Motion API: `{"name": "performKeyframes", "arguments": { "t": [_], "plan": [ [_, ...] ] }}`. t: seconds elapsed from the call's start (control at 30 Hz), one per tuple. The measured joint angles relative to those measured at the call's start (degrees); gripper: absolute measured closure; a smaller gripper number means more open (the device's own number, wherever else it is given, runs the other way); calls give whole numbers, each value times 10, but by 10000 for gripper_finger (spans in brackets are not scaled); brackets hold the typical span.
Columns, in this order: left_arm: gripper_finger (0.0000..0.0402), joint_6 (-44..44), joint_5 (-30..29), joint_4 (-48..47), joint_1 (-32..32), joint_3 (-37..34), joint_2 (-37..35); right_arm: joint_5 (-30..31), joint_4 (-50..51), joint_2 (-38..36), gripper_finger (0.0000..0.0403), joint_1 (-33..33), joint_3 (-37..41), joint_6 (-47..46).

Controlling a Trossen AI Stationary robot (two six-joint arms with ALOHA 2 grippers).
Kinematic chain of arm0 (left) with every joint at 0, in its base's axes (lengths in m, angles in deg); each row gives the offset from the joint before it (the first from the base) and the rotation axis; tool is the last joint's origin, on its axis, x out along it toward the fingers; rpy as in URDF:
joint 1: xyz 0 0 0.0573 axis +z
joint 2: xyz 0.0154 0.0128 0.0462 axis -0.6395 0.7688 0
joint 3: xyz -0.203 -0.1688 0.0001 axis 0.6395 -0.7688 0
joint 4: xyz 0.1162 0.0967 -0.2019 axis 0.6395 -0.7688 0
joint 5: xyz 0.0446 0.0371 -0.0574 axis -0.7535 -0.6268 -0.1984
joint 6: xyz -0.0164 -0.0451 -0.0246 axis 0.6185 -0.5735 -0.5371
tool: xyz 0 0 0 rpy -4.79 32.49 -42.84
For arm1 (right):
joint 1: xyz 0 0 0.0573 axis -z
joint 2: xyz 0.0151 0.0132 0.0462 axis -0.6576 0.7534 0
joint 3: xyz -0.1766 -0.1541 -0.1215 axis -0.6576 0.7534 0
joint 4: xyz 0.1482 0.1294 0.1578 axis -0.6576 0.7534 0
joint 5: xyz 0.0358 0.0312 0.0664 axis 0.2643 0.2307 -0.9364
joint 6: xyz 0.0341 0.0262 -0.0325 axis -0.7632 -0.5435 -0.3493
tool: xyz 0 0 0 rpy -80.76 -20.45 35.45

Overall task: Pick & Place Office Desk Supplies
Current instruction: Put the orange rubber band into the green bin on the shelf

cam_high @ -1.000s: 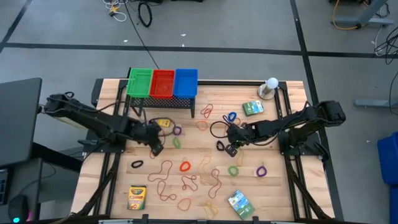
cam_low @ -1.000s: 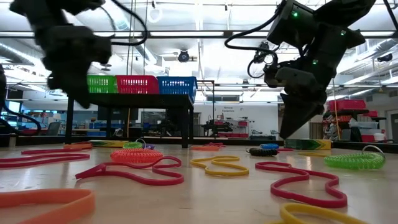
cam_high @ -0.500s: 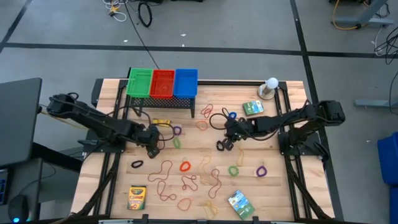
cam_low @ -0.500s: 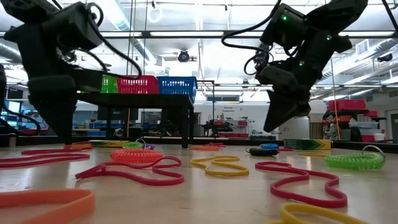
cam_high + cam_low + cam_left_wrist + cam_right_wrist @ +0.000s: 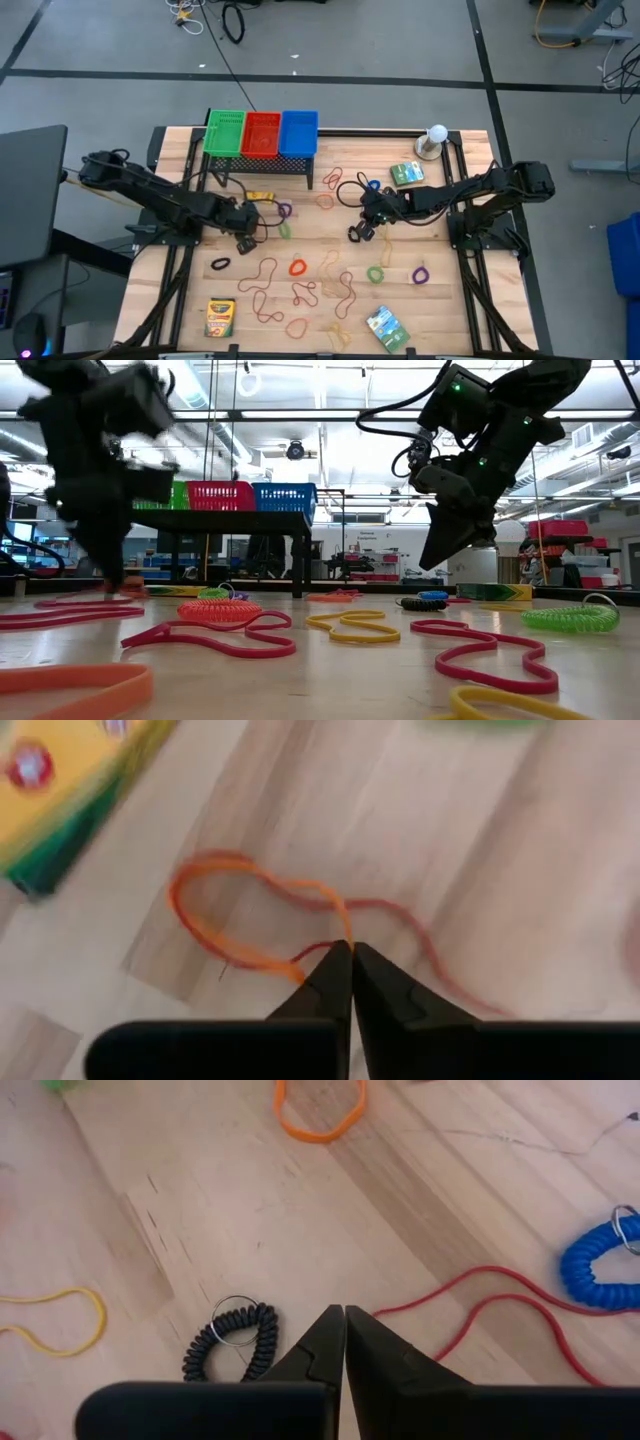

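— Wooden tabletop [image 5: 180, 300] is filling the middle of the high view, with grey floor around it. What are the left fingers doing?

— The left gripper [image 5: 350, 948] is pressing its fingers together on an orange rubber band [image 5: 235, 910], pinching it where the loop crosses a red one. A yellow-green crayon box [image 5: 70, 790] is lying near it, in the upper left of the wrist frame.

— And the right?

— The right gripper [image 5: 344, 1312] is holding its fingers pressed together with nothing between them, hovering above the wood beside a black coiled band [image 5: 232, 1342]. A red rubber band [image 5: 500, 1305] is trailing toward the right edge, a blue coiled band [image 5: 600, 1265] is sitting at far right, and an orange loop [image 5: 320, 1110] is lying at the top.

— Where are the rest?

— More bands are lying scattered across the lower centre of the high view, with another crayon box [image 5: 220, 317] at lower left and green packets [image 5: 385, 327] at lower right and upper right.
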Motion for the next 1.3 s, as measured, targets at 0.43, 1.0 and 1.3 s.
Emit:
{"name": "performKeyframes", "arguments": {
  "t": [0.43,1.0,1.3],
  "plan": [
    [397,34,41,-85,-29,166,-166,0,3,0,380,0,0,7],
    [397,17,-216,-97,57,313,-218,0,0,0,380,0,0,2],
    [397,32,-177,-166,329,313,-233,0,-4,0,380,0,0,-4]
  ]
}}
